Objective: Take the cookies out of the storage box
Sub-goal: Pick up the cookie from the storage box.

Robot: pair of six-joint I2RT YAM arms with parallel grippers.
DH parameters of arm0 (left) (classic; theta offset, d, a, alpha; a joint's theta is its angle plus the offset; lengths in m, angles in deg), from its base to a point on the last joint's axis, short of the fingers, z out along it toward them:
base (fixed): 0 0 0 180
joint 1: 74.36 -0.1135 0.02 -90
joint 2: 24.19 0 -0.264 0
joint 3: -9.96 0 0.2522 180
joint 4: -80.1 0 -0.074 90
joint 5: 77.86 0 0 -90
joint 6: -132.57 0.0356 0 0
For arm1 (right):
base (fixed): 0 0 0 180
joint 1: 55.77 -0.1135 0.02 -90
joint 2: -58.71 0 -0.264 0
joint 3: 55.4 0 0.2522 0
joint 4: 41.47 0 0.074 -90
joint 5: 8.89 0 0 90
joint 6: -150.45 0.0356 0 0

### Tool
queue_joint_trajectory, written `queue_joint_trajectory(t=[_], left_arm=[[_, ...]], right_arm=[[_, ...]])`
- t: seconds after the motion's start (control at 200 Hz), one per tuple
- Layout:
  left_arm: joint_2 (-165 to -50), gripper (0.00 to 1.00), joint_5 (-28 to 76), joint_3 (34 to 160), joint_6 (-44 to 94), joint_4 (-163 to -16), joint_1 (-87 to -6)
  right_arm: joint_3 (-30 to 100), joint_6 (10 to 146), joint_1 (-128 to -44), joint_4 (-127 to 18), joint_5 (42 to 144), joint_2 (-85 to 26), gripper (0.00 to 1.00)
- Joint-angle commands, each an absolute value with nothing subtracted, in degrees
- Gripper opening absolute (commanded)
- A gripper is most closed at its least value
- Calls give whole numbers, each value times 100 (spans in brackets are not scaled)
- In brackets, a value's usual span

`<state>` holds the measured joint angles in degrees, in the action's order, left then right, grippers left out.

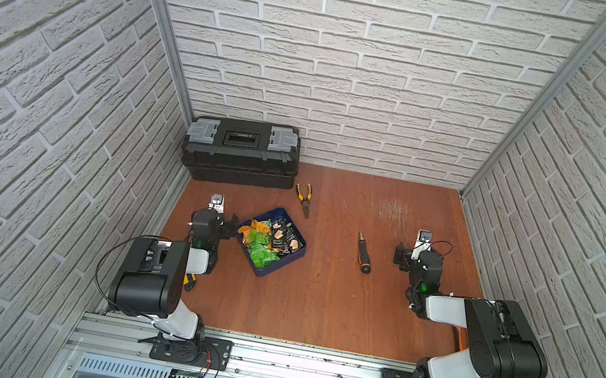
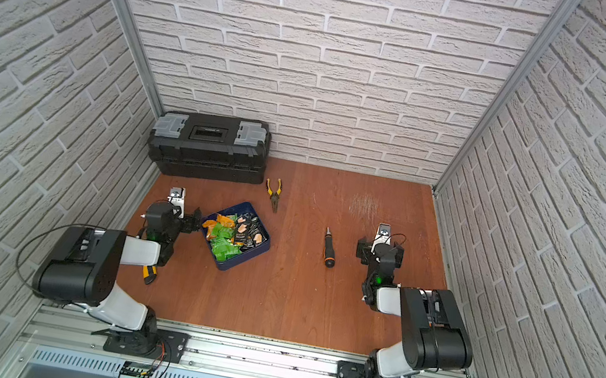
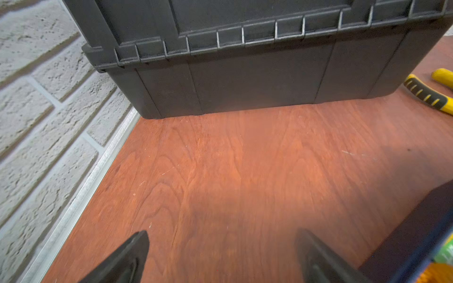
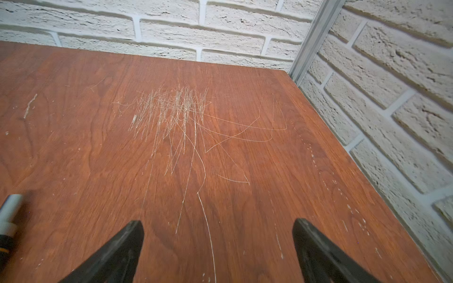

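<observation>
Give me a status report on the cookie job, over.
Left gripper jaws open, empty, beside storage box. Right gripper jaws open, empty, near screwdriver. Cookies all in the box, none out. Nothing blocking the box.

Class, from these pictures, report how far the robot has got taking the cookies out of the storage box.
Done: nothing; no packet shows on the table, and the cookies fill the storage box. In hand: nothing; the left pincer, beside the box, and the right pincer, over bare wood, stand open and empty. Left: every packet.
</observation>
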<state>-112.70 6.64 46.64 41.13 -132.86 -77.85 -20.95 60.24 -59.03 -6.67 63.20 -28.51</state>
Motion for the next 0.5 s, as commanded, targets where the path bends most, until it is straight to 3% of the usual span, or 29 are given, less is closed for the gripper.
queue_joint_trajectory(t=[0.0,0.405,0.495], left_arm=[[-11296,98,721,4640,4116,-13522,-7816],[-11283,99,892,4623,4070,-13533,-7907],[-11215,99,804,4624,4022,-13510,-7916]], right_arm=[[-2005,6086,-5896,-501,6329,-2822,99],[-2011,6100,-5845,-500,6444,-2798,99],[-2062,5981,-5858,-863,6738,-2286,99]])
